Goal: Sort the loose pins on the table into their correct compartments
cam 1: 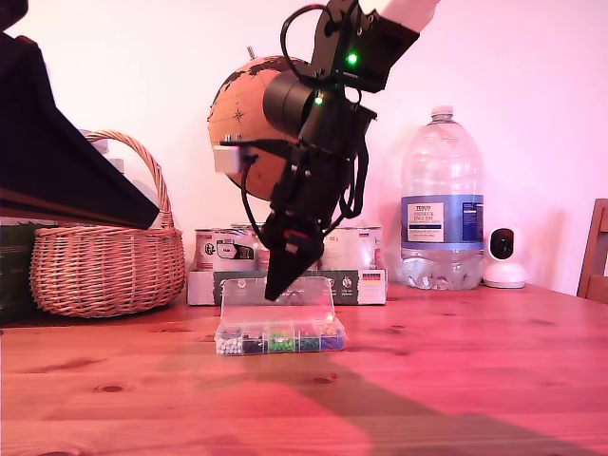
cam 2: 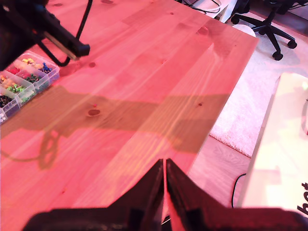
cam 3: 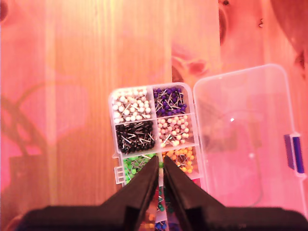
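Two arms work here, but the exterior view shows only one clearly. My second gripper (cam 1: 285,275) hangs tilted above the clear organiser box (cam 1: 279,328), which stands open on the table (cam 1: 456,380) in front of a cardboard tray of tins (cam 1: 356,285). Its tip is near the upright lid (cam 1: 275,302), so a fast descent could knock the lid or push the light box away.

From the first wrist view, my first gripper (cam 2: 165,185) has its jaws almost together, nothing visible between them. It hovers over bare planks near the table edge, well apart from the box (cam 2: 24,79).

From the second wrist view, my second gripper (cam 3: 160,180) is nearly closed, only a thin slit remaining, directly over the compartments (cam 3: 154,130), near the green cell (cam 3: 135,166) and the orange cell (cam 3: 180,159). I cannot tell whether a pin is pinched between the tips; a loose red pin lies on the wood in front of the box. If one is held, I judge that releasing it so near the divider may send it into the wrong cell.
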`<action>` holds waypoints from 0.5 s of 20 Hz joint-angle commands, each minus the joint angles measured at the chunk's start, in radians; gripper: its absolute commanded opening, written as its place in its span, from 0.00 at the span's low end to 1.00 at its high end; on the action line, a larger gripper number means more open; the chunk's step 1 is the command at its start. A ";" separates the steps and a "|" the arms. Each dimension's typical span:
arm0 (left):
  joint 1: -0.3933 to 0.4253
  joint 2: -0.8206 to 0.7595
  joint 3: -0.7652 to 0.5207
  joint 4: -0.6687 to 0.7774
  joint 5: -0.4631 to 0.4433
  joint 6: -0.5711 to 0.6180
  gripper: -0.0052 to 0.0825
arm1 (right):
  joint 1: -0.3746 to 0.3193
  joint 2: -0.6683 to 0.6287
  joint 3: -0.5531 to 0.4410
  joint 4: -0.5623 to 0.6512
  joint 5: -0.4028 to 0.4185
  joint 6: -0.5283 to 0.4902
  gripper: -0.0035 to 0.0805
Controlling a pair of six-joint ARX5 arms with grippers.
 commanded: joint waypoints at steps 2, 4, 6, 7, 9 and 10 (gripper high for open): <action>0.001 0.004 0.005 0.008 0.000 0.004 0.04 | 0.004 0.045 -0.009 -0.002 -0.008 0.004 0.03; 0.001 0.004 0.005 0.008 0.000 0.004 0.04 | 0.004 0.049 -0.009 -0.002 -0.008 0.004 0.03; 0.001 0.004 0.005 0.008 0.000 0.004 0.04 | 0.004 0.053 -0.009 -0.014 -0.009 0.004 0.03; 0.001 0.004 0.005 0.008 0.000 0.004 0.04 | 0.004 0.055 -0.009 -0.016 -0.009 0.004 0.03; 0.001 0.004 0.005 0.008 0.000 0.004 0.04 | 0.004 0.056 -0.009 -0.016 -0.009 0.004 0.03; 0.001 0.004 0.005 0.008 0.000 0.004 0.04 | 0.004 0.056 -0.009 -0.015 -0.009 0.004 0.03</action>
